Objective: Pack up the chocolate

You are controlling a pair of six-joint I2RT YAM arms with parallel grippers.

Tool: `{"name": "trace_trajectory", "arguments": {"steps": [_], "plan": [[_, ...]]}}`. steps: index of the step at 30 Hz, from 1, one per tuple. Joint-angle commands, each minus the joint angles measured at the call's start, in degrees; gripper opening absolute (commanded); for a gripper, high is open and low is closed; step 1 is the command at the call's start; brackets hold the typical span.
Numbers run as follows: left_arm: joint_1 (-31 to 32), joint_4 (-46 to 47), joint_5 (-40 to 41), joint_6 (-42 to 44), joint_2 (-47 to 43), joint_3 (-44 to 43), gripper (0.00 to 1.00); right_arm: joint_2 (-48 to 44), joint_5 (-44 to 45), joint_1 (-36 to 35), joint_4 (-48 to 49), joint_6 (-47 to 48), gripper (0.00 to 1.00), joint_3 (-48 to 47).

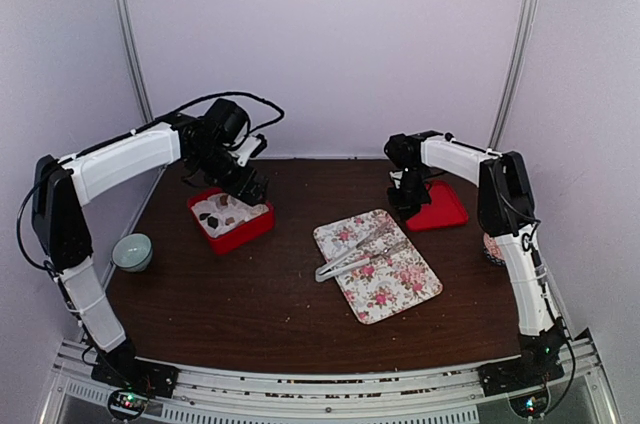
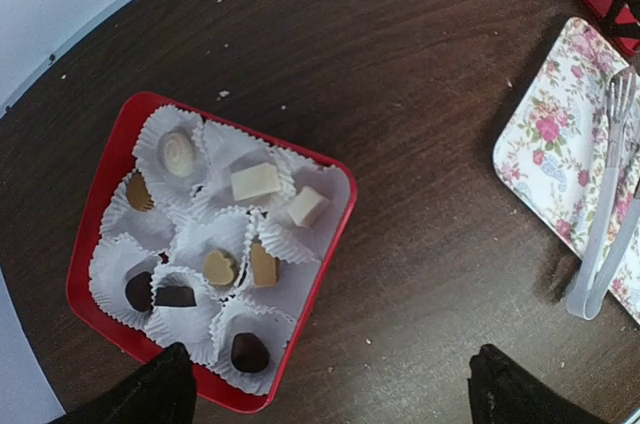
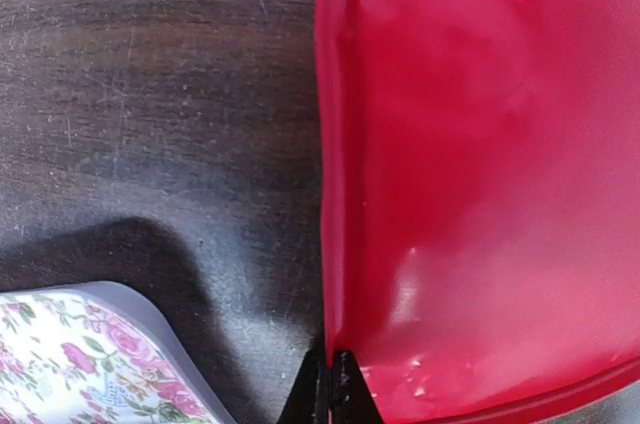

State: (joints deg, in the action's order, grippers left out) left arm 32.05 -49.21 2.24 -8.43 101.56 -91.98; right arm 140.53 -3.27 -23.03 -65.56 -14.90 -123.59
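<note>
— Left end effector first: how does it stand?
— Fingers spread wide, nothing between them. It hovers over the red box at the back left of the counter.
— Where is the chocolate?
— All in that box. I count nine pieces, sitting in white paper cups. In the left wrist view, the pale and tan ones lie toward the far side and the middle, and three dark ones lie near the fingers.
— What about the right end effector?
— Its tips are drawn almost together, low at the left rim of the red lid. The rim runs straight in between them, so it looks pinched. The lid lies flat on the counter at the back right, well apart from the box.
— What lies between the two?
— A floral tray sits nearer the front, with the tongs lying diagonally across its far half. One tray corner shows just beside the lid in the right wrist view. A pale bowl stands at the counter's left edge.
</note>
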Motion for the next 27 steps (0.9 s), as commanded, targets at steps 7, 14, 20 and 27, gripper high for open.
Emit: {"name": "trace_trajectory", "arguments": {"steps": [7, 14, 20, 27], "plan": [[-5.7, 3.0, -5.0, -0.3, -2.1, 0.2, 0.98, -11.0, 3.6, 0.7, -1.6, 2.6, 0.0, 0.0], [-16.9, 7.6, -12.7, -2.1, -1.8, 0.5, 0.98, -18.7, 2.9, 1.8, -0.9, 2.6, 0.0, 0.1], [-22.7, 9.7, -15.5, -1.7, 5.9, -6.0, 0.98, -24.2, 1.6, 1.8, -0.8, 1.3, 0.0, 0.2], [-27.5, 8.9, -19.7, -0.5, 19.0, -18.1, 0.98, -29.9, -0.9, 1.8, -1.2, -0.8, 0.0, 2.2]]}}
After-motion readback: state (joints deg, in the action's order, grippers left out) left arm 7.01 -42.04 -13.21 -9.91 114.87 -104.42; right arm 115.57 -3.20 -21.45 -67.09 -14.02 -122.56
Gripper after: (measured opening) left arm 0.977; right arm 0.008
